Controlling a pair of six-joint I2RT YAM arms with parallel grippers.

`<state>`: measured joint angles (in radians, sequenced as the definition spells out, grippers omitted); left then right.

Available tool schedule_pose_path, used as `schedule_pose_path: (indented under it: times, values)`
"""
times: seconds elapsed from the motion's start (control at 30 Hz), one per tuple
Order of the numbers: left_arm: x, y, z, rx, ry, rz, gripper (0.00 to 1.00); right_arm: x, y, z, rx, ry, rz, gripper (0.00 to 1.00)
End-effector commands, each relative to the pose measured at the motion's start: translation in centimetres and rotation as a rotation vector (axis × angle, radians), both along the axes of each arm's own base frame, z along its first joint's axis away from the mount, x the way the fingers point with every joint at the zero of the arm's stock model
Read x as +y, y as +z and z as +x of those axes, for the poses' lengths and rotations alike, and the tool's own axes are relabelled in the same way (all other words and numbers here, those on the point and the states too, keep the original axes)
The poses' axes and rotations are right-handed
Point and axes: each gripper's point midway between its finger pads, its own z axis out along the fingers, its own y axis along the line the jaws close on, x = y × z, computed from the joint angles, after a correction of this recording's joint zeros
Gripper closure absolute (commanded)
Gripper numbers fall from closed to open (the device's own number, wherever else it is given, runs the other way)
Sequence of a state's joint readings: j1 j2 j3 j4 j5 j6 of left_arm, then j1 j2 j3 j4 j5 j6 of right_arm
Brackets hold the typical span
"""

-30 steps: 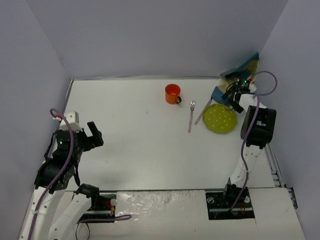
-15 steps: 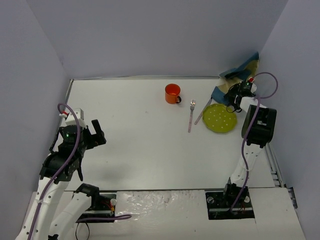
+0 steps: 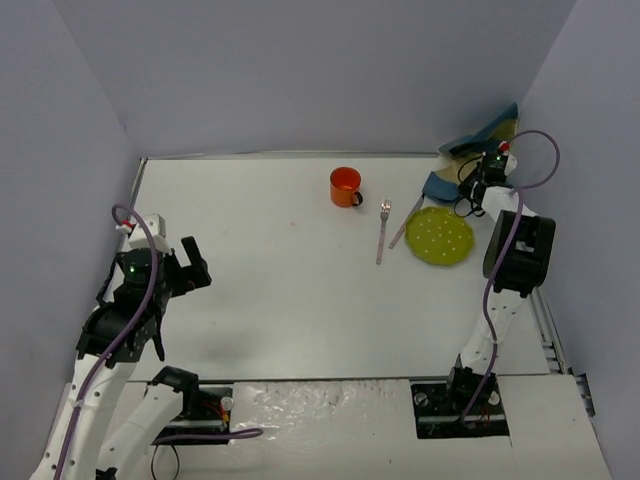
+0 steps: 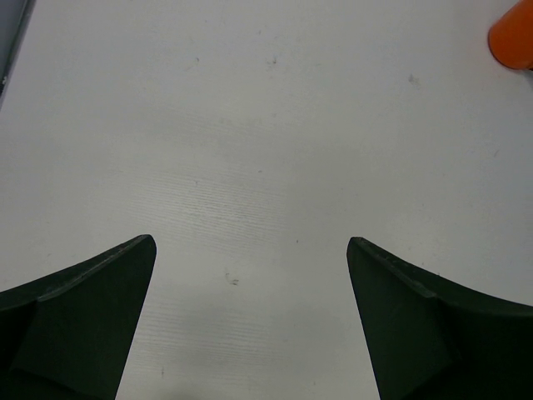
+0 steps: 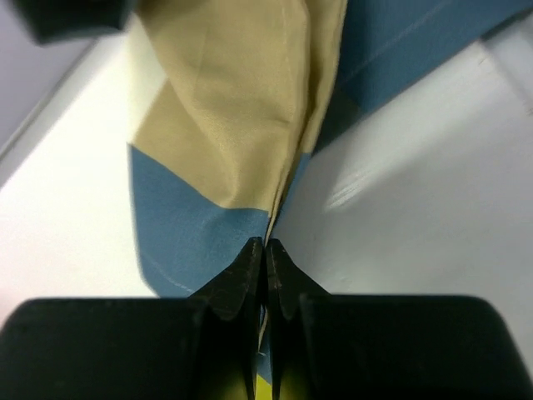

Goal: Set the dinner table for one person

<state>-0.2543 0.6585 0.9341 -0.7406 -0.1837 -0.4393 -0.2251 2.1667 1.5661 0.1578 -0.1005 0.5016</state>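
The dinner table [image 3: 280,290] fills the middle of the top view, as before. At upper right, the blue-and-tan cloth [image 5: 225,117] is half hidden behind the right arm. The right gripper [image 5: 265,243], open a second ago, now pinches its fold. At lower left the left gripper [image 4: 250,240] stays spread wide. The orange cup [image 4: 515,33] is cut off at the corner of the left wrist view.

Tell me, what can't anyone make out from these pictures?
- Top view: the placemat is bunched in the far right corner, and the right arm covers part of it.
- Right wrist view: the right gripper pinches a fold; the cloth runs off the frame.
- Left wrist view: the orange mug is cut off by the corner.
- Top view: the thin utensil beside the fork is too small to name.
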Motion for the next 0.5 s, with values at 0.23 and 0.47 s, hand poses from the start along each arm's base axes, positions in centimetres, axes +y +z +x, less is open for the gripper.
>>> schedule_pose_path:
  times: [0.23, 0.47]
  values:
    - [0.0, 6.9, 0.7, -0.143, 0.003, -0.021, 0.03, 12.6, 34.1, -5.7, -0.483, 0.165, -0.601, 1.00]
    - [0.5, 8.7, -0.3, -0.167, 0.016, -0.024, 0.03, 27.6, 38.8, -16.4, -0.560, 0.458, -0.778, 1.00]
